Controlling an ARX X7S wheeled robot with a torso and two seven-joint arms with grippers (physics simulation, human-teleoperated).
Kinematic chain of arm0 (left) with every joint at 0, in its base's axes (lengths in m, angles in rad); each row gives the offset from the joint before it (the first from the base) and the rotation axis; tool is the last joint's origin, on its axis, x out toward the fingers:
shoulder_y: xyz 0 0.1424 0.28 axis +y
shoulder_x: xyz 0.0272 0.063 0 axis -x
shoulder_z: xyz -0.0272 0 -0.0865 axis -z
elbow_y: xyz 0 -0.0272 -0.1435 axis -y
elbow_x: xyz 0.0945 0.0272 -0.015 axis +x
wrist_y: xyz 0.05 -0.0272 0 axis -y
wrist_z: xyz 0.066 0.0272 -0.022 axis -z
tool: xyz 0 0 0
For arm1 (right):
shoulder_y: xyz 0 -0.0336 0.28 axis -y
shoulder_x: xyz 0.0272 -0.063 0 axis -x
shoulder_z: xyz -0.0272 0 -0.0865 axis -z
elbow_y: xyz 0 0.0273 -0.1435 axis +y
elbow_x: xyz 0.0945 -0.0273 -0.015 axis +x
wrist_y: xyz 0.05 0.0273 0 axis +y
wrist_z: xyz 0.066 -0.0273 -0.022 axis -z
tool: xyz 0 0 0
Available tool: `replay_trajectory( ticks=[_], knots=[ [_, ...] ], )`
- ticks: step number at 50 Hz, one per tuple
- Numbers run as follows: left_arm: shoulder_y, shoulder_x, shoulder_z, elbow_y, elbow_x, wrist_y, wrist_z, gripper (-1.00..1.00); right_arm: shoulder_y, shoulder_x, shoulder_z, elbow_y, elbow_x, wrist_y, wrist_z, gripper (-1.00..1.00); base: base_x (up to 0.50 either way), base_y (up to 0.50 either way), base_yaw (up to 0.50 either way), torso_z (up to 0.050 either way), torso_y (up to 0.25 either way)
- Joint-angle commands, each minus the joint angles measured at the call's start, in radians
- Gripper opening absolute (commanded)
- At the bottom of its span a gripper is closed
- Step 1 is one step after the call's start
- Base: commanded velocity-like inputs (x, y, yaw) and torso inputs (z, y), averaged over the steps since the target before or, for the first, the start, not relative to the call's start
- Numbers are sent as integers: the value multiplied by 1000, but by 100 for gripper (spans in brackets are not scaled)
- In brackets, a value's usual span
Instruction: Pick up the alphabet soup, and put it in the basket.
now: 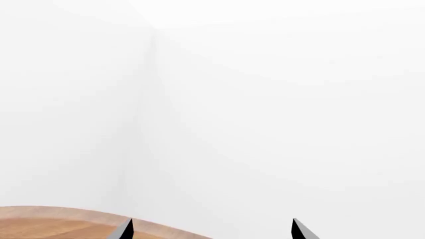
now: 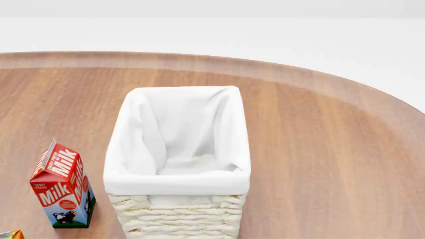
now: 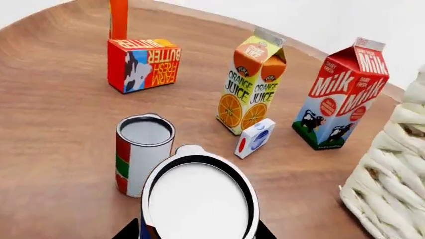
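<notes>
The right tool [image 3: 199,234] is clamped on the alphabet soup [image 3: 198,201], beside the basket [image 3: 391,184]. The left tool [image 1: 211,230] stands apart, holding nothing, past the worktop [image 1: 59,225] edge.

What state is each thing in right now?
alphabet soup: upright between the right gripper fingers.
basket: upright, nothing inside.
red and green can: upright.
milk carton: upright.
orange juice carton: upright.
butter box: on its side.
left gripper: open, holding nothing.
</notes>
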Motion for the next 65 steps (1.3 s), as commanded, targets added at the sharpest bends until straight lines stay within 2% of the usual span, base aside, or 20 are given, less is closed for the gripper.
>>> replay_trajectory(
  ticks=[1,15,27,46,56,58,65],
  knots=[
    [-1,-2,1,3,-5,-2,-2,100,-62,61,69,-180,82,-23,52,-100,0,0,0,0,0],
    [-4,-3,1,3,-5,-6,-6,100,-129,145,129,-357,245,-71,63,-100,0,0,0,0,0],
    [-4,-5,1,1,-4,-4,-9,100,-142,169,149,-412,448,-102,25,-100,0,0,0,0,1],
    [-6,-7,4,3,-2,-9,-12,100,-140,187,200,-509,688,-77,80,-100,0,0,0,0,0],
    [-10,-7,9,-2,-3,-9,-11,100,-130,136,246,-522,628,-56,242,-100,0,0,0,0,1],
    [-10,-7,10,-3,-2,-8,-11,100,-119,110,255,-500,564,-58,282,-100,0,0,0,0,0],
    [-9,-9,10,-2,-3,-7,-12,100,-97,103,248,-526,598,-17,307,-100,0,0,0,0,0]
  ],
)
